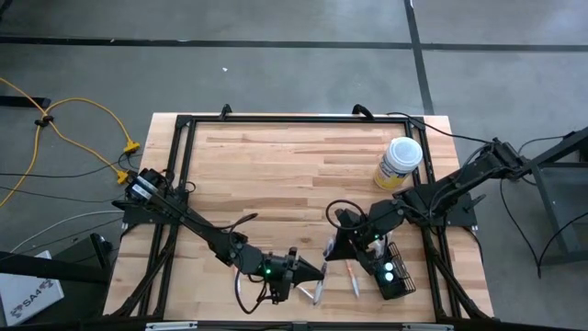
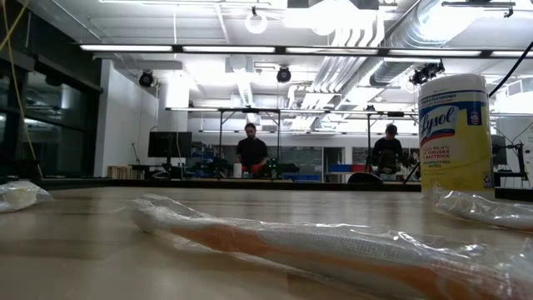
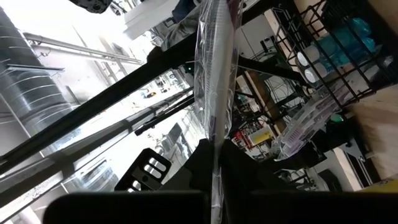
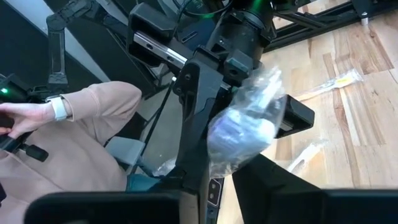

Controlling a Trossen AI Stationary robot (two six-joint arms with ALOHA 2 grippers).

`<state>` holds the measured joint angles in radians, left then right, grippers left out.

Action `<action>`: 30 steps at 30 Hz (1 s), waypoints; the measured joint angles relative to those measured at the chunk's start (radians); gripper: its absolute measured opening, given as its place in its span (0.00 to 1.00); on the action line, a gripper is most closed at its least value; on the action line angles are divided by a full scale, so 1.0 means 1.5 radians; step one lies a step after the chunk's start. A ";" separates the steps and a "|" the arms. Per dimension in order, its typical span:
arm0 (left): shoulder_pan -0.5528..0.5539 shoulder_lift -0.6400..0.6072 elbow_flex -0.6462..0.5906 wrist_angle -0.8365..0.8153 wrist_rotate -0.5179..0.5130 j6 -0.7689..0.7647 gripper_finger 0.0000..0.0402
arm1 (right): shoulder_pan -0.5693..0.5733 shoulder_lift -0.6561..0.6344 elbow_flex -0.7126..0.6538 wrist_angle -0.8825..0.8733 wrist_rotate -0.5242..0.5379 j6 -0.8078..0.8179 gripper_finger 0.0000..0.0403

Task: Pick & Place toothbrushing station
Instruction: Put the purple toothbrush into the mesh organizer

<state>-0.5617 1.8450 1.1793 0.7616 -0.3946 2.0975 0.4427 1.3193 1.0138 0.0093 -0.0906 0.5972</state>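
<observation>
The black wire-mesh basket [image 1: 395, 272] stands at the table's front right and holds teal items; it also shows in the left wrist view [image 3: 323, 43]. My left gripper [image 1: 312, 272] is raised near the front edge, left of the basket, shut on a toothbrush in clear wrap [image 3: 214, 74]. My right gripper [image 1: 333, 246] is just beyond it, beside the basket, closing on the same clear-wrapped toothbrush [image 4: 249, 124]. More wrapped toothbrushes lie on the table [image 1: 354, 283], [image 2: 333, 246]. My left gripper pinches the wrapped toothbrush near its middle [image 3: 216, 177] between its two fingers. The brush stands up across the fingers, with one end pointing upward and clear of the table. My right gripper is closing on the clear wrap near one end [image 4: 214, 158]; the crumpled plastic hides the exact place of contact. The wrapped brush head [image 4: 239, 127] sticks out ahead of the fingers, clear of the table.
A yellow canister with a white lid [image 1: 400, 164] stands at the far right of the table. A wrapped purple toothbrush [image 3: 305, 124] lies against the basket. A person's sleeve and hand [image 4: 68, 124] show beyond the near edge. People sit in the room beyond the table [image 2: 250, 150].
</observation>
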 joint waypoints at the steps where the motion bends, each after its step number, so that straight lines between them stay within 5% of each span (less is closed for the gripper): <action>1: 0.000 0.000 0.000 0.000 0.000 0.000 0.01 | 0.000 0.000 0.000 0.000 0.000 0.000 0.12; 7: 0.000 0.000 -0.001 -0.003 0.000 0.001 0.01 | 0.000 -0.001 0.000 0.002 -0.004 0.000 0.03; 20: 0.000 0.000 -0.001 -0.002 -0.001 0.005 0.01 | 0.000 -0.001 0.000 0.002 -0.003 -0.010 0.02; 30: 0.002 0.000 -0.001 -0.002 0.000 0.008 0.12 | 0.000 -0.001 0.001 0.003 -0.008 -0.014 0.02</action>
<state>-0.5583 1.8450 1.1782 0.7583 -0.3950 2.1089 0.4423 1.3178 1.0145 0.0132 -0.1029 0.5758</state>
